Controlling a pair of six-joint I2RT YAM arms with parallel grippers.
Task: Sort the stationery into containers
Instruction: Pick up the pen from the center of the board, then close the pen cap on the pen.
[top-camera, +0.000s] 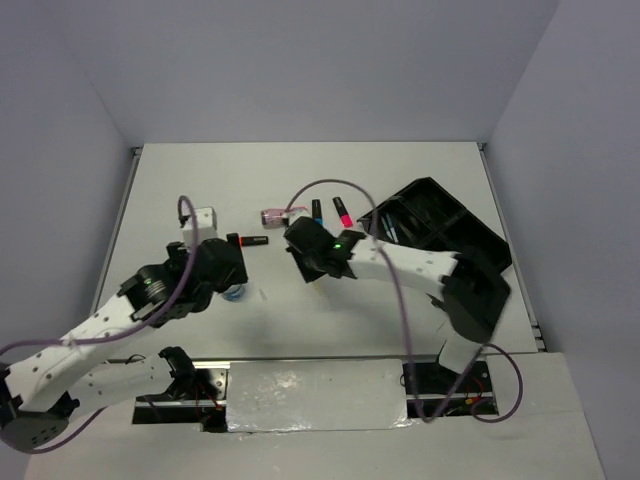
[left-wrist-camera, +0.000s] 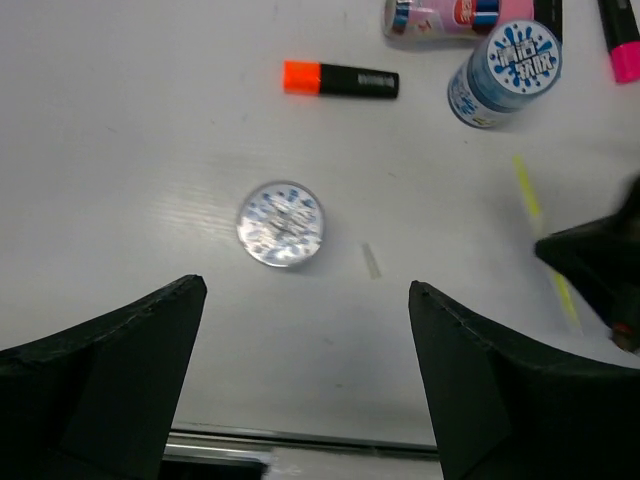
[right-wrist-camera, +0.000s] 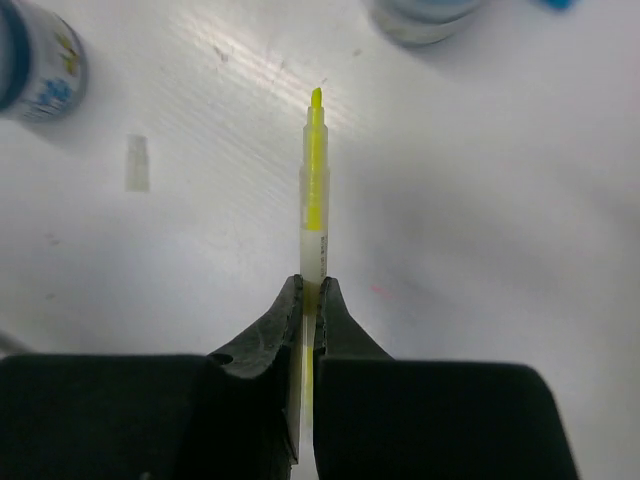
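The right gripper (right-wrist-camera: 310, 292) is pinching a thin translucent pen with a yellow tip (right-wrist-camera: 315, 180) between nearly closed jaws, the pen pointing toward 12 o'clock over the white table (right-wrist-camera: 500, 200). The left gripper (left-wrist-camera: 305, 290) is hovering with its jaws spread wide and holding nothing. A round blue-white jar (left-wrist-camera: 281, 224) is standing upright on the table at 11 o'clock from the gap.

At 12 o'clock from that jar, a short black marker with an orange cap (left-wrist-camera: 340, 79) is lying on its side. At 2 o'clock, a blue-white cylinder (left-wrist-camera: 505, 73) is standing beside a pink tube (left-wrist-camera: 450, 15).

In the top view, the black plastic compartmented organiser tray (top-camera: 478, 228) is sitting at 3 o'clock from the right gripper, apart from it.
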